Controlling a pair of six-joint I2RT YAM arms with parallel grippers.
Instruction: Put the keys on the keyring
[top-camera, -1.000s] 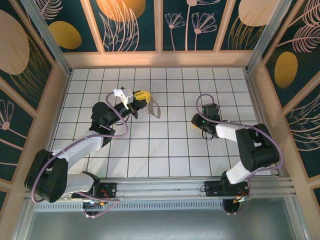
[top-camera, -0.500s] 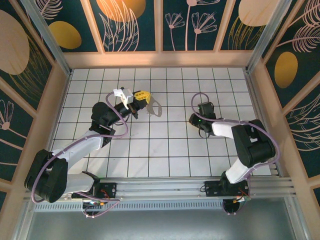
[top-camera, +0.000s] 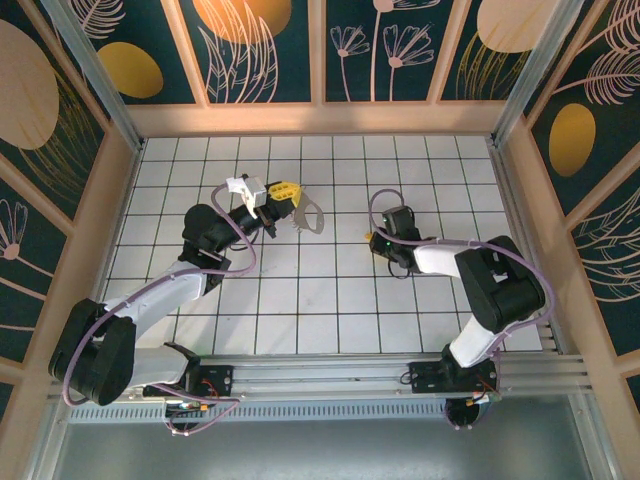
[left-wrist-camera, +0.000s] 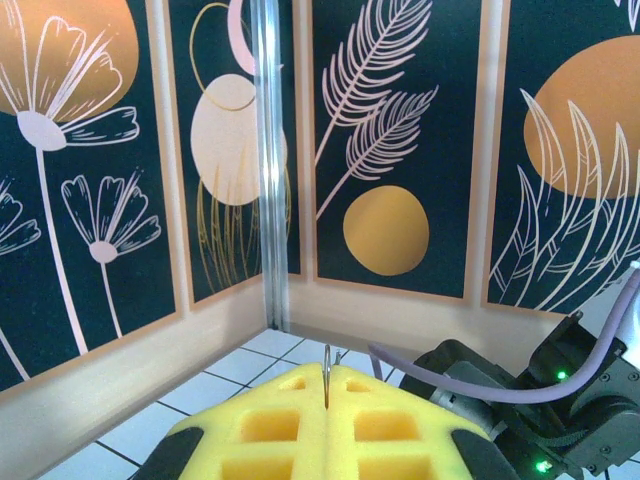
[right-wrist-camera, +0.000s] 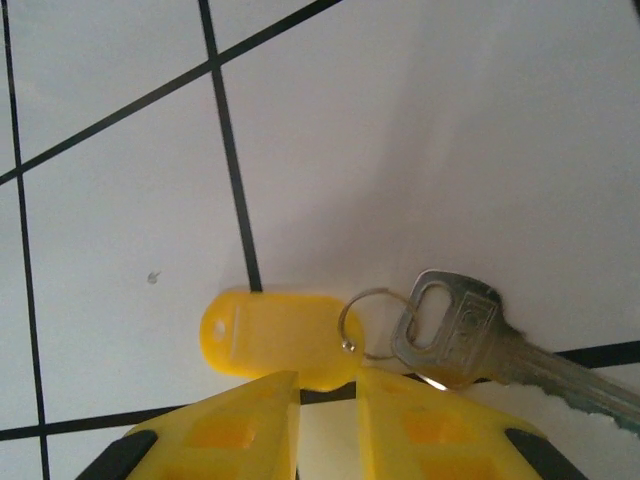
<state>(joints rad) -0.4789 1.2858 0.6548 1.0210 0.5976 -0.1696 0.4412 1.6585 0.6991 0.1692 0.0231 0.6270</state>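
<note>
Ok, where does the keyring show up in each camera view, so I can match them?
Top external: the keyring hangs from the left end effector, left of centre.
Left wrist: the keyring is edge-on, a thin wire pinched between the yellow pads, bottom centre.
Right wrist: this camera faces the key and yellow tag lying on the floor.
Shared landmark: the white tiles with black grid lines.

Bright, even overhead light; soft shadows; wrist close-ups perhaps slightly blurred.
</note>
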